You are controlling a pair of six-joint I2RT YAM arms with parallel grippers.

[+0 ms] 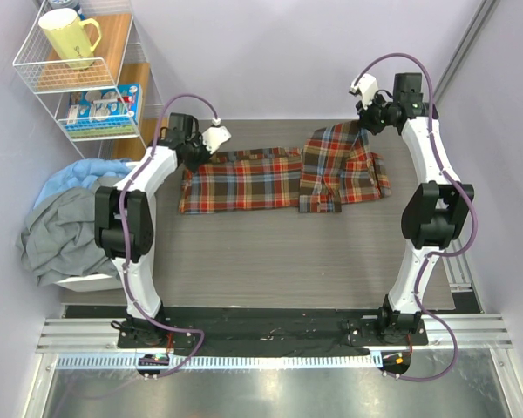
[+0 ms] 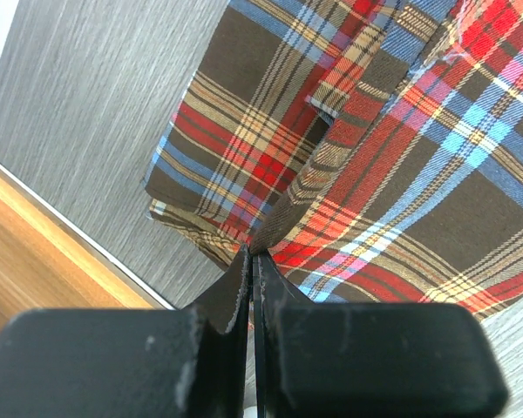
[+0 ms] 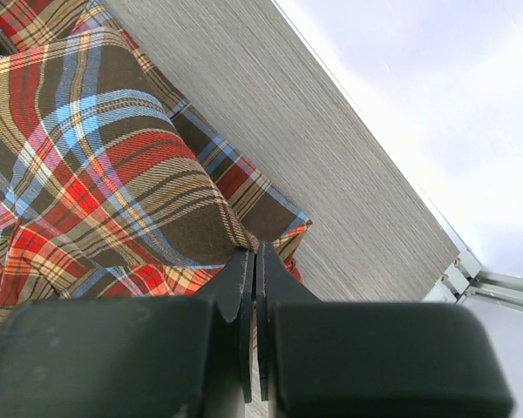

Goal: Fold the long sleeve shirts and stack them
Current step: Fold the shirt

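Note:
One plaid long sleeve shirt (image 1: 270, 178) in red, dark brown and yellow lies spread across the far middle of the grey table, with its right part bunched and folded over. My left gripper (image 1: 194, 155) is at the shirt's far left corner. In the left wrist view the gripper (image 2: 253, 254) is shut on a raised fold of the plaid cloth (image 2: 375, 174). My right gripper (image 1: 367, 122) is at the shirt's far right corner. In the right wrist view the gripper (image 3: 257, 252) is shut on an edge of the cloth (image 3: 96, 174).
A wire rack (image 1: 35, 65) at the back left holds a yellow mug (image 1: 68, 37) and a box (image 1: 105, 106). A pile of grey and blue clothes (image 1: 61, 222) lies in a white bin at the left. The walls stand close behind both grippers.

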